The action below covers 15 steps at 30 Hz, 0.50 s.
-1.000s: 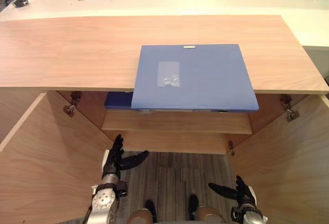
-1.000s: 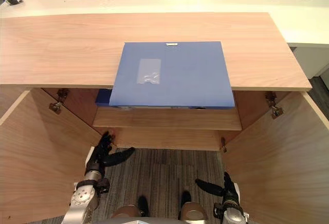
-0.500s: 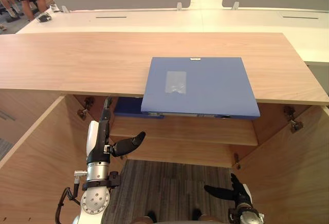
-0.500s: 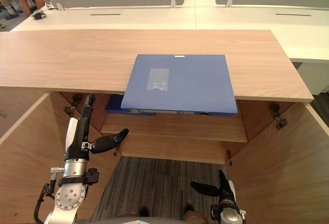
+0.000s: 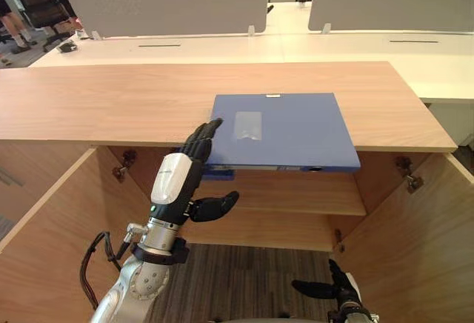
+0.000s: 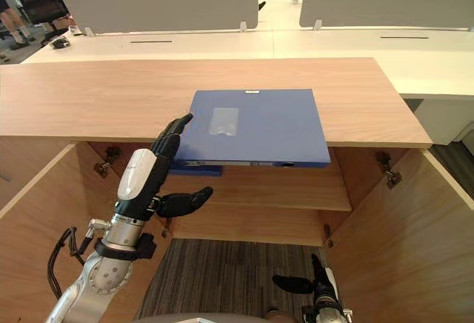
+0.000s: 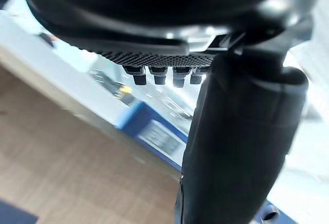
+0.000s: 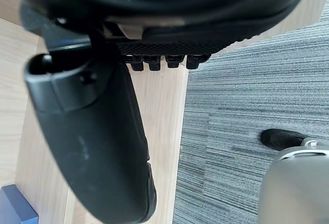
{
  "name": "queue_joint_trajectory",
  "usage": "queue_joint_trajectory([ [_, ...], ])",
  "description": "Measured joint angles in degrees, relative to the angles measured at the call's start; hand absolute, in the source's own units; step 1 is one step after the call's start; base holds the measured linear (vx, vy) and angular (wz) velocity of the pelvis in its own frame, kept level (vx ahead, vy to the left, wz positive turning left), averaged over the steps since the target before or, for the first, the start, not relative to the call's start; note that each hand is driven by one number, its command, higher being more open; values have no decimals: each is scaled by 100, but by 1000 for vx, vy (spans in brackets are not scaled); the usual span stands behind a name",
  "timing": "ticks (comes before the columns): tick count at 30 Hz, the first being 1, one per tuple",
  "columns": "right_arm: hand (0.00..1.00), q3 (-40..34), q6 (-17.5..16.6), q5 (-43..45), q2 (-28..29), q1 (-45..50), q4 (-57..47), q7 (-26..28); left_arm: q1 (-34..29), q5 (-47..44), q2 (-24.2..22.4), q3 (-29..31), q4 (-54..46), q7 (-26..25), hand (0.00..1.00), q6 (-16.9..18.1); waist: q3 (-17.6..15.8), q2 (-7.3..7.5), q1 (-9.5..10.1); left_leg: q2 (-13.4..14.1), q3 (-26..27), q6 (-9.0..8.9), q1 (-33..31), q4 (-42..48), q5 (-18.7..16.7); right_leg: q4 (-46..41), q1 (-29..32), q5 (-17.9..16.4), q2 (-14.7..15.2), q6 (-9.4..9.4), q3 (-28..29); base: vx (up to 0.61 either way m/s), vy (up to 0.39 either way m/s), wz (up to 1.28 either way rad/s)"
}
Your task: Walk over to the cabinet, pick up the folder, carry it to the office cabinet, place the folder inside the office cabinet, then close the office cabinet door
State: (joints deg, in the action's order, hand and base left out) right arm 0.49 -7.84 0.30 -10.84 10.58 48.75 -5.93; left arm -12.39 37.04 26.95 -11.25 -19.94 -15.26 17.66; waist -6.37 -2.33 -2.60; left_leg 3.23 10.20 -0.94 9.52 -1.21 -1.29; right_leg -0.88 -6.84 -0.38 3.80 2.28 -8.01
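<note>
Folder [image 5: 285, 130] x1 on cabinet [image 5: 111, 101], poss. 2nd folder [image 6: 194, 169] below; L robot hand [image 5: 178, 178], R robot hand [image 5: 337, 290] wide.

Bright even light; the cabinet [image 5: 296, 193] interior lies in shade.

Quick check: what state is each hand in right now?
Left hand: open, fingers straight, raised beside the blue folder's left edge, holding nothing.
Right hand: open, held low, holding nothing.
</note>
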Motion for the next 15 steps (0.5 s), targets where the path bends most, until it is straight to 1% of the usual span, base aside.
queue_joint_trajectory([
  [2,100,-1,0,1,-17,18,0,3,183,163,74,-104,80,0,100,-1,13,12,-22,-8,50,-2,35,-60,3,48,3,26,-3,10,50,-6,12,-17],
  [4,100,-2,0,3,-19,25,0,10,434,451,119,-187,274,-38,100,-16,21,23,-83,-27,106,0,43,-108,5,143,6,77,0,28,104,17,22,-13],
  [6,100,4,0,6,-13,23,0,54,560,686,119,-189,486,-88,100,-105,26,25,-153,-40,141,6,51,-155,8,213,6,113,1,34,133,29,19,-11],
  [7,100,6,0,7,-12,49,0,72,680,839,118,-189,640,-114,0,-155,25,27,-166,-45,153,7,57,-176,9,239,7,121,-1,37,145,33,15,-7],
  [9,100,6,0,8,-12,96,0,107,872,1061,112,-199,843,-157,0,-286,27,36,-180,-51,158,8,60,-210,9,274,7,126,-2,40,145,31,6,-2],
  [10,100,6,0,8,-11,112,0,116,981,1217,106,-206,958,-289,0,-360,27,38,-202,-53,161,8,61,-233,10,296,6,130,-4,41,145,32,2,-1],
  [11,100,6,0,9,-10,116,0,117,1023,1261,104,-205,963,-341,0,-397,26,40,-214,-54,163,8,60,-239,10,300,6,131,-4,40,145,32,0,-1],
  [13,100,5,0,10,-9,117,2,127,1210,1432,64,-200,975,-382,0,-594,29,43,-242,-57,165,9,60,-254,9,317,4,132,-4,39,145,0,0,0],
  [15,100,4,0,14,-7,108,2,145,1417,1498,-42,-182,1063,-493,0,-703,31,47,-274,-60,168,9,60,-269,8,331,4,134,-4,39,146,0,0,0],
])
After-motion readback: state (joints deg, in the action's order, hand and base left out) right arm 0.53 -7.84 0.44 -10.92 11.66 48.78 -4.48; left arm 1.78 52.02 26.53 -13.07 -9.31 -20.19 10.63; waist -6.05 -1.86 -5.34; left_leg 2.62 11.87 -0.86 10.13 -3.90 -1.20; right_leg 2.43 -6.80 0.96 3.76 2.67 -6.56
